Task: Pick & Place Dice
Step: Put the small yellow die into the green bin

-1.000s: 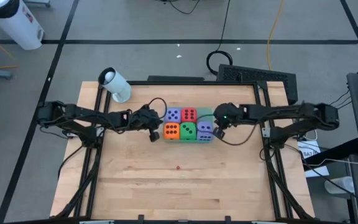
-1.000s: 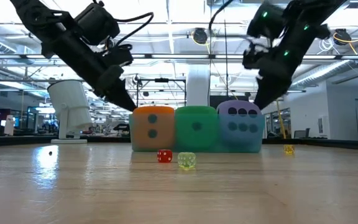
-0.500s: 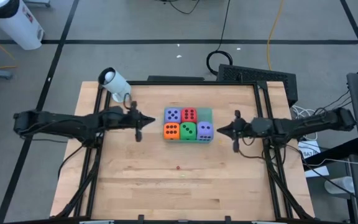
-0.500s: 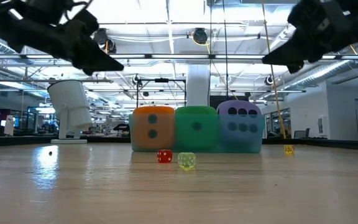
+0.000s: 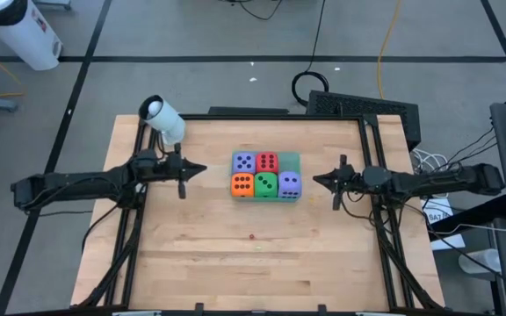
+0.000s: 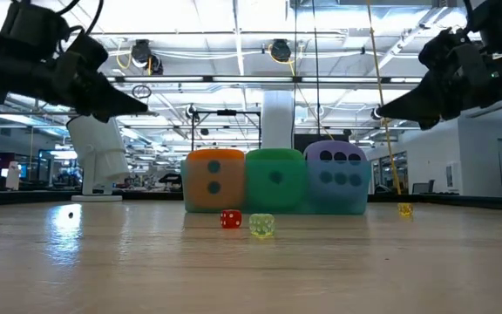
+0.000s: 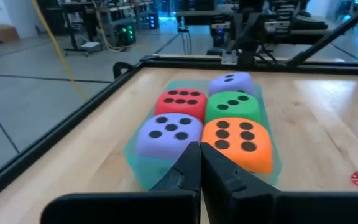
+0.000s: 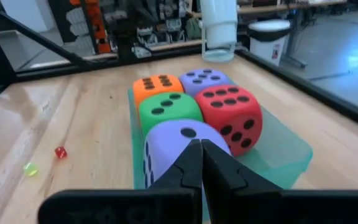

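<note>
I am backing both arms off: left end effector (image 5: 202, 169) and right end effector (image 5: 316, 180), each pressed together, now flank the dice (image 5: 265, 175), clustered mid-frame on the counter (image 5: 253, 263), apparently placed.

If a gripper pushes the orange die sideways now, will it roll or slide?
The orange die probably slides rather than rolls: flat faces, resting squarely. It looks soft, so it may dent slightly. It touches the green die, which would likely move too.
</note>
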Tool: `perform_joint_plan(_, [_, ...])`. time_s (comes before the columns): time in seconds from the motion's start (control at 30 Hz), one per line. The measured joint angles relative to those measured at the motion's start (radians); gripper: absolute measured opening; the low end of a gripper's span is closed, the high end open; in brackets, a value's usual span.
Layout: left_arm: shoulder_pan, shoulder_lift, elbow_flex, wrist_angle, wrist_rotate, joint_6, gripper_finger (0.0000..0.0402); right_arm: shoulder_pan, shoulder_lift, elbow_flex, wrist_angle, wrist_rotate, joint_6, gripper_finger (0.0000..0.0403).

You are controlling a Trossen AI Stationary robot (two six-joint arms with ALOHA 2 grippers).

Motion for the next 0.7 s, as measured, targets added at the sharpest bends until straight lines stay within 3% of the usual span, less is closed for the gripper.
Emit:
perform_joint_plan(0.43, [0.215,-0.041,-0.094,0.045,0.249,-0.015,0.0006,0.004,-0.037,0.0,0.004,-0.001,-0.048,0.0001])
perform_joint_plan(0.63, [0.271,-0.041,-0.092,0.052,0.263,-0.07,0.0011,0.009,-0.037,0.0,-0.002,0.012,0.005,0.0008])
perform_joint_plan(0.7, [0.279,-0.041,-0.092,0.052,0.282,-0.099,0.0017,0.043,-0.037,0.0,-0.026,0.077,-0.014,0.0007])
